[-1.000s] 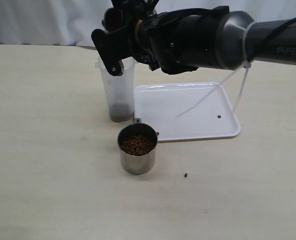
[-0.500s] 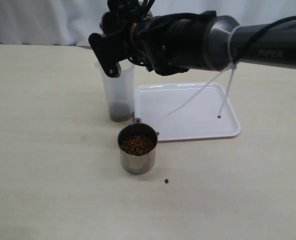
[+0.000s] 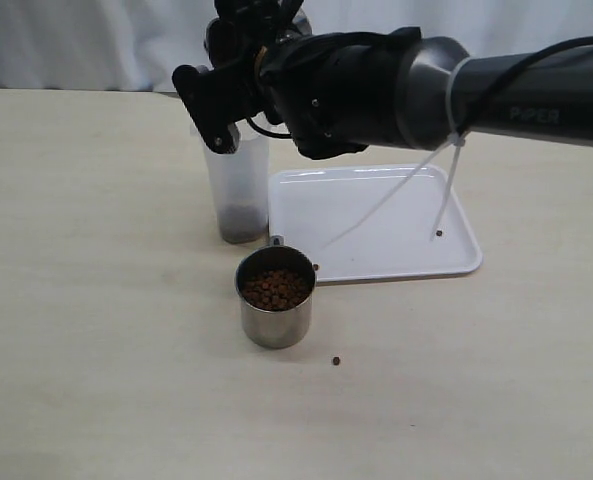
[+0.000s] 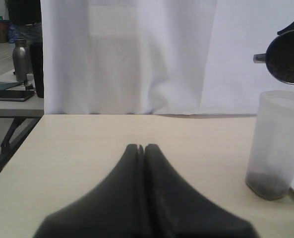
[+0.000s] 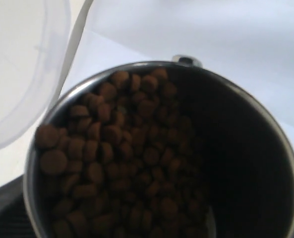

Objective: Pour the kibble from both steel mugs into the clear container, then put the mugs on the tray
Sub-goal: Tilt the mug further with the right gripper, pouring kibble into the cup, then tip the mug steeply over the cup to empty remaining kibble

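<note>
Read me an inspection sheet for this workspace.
Surface: beige tabletop, pellets spilled.
Job's things: tall clear plastic container upright, little brown kibble inside; shiny steel mug standing full by the flat white tray; second steel mug tipped, full, above the container's mouth; tray without mugs.
Clutter: stray pellet on the tabletop, another pellet on the tray.
Grippers: right gripper jaws closed on the second steel mug; left gripper jaws shut, empty.
Cables: white cable tie tails hang above the tray.
Surroundings: white curtain; steel bottle on side table.
</note>
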`<state>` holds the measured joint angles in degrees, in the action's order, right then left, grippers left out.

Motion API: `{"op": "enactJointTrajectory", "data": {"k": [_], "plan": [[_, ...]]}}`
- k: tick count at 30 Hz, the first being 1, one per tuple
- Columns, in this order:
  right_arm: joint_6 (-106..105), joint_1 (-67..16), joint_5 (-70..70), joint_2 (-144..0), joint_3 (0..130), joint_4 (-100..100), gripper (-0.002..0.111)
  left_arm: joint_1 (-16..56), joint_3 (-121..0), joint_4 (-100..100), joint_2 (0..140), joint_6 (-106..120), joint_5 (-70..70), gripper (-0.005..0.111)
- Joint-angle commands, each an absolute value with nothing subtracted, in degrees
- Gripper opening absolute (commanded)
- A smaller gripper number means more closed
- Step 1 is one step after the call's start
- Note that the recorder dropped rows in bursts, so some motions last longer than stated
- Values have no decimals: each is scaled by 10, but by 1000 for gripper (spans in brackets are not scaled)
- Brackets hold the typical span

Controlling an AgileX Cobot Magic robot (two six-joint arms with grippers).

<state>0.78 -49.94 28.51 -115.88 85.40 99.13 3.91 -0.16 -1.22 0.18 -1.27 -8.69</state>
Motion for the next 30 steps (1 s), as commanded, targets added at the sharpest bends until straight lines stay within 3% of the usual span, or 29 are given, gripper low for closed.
{"op": "enactJointTrajectory", "data": {"k": [1,30], "plan": [[6,-506,309,-1154,853,999,5,38,0,-9,0,-14,-82,0],[-69,-528,374,-1154,849,954,5,38,0,-9,0,-14,-82,0]]}}
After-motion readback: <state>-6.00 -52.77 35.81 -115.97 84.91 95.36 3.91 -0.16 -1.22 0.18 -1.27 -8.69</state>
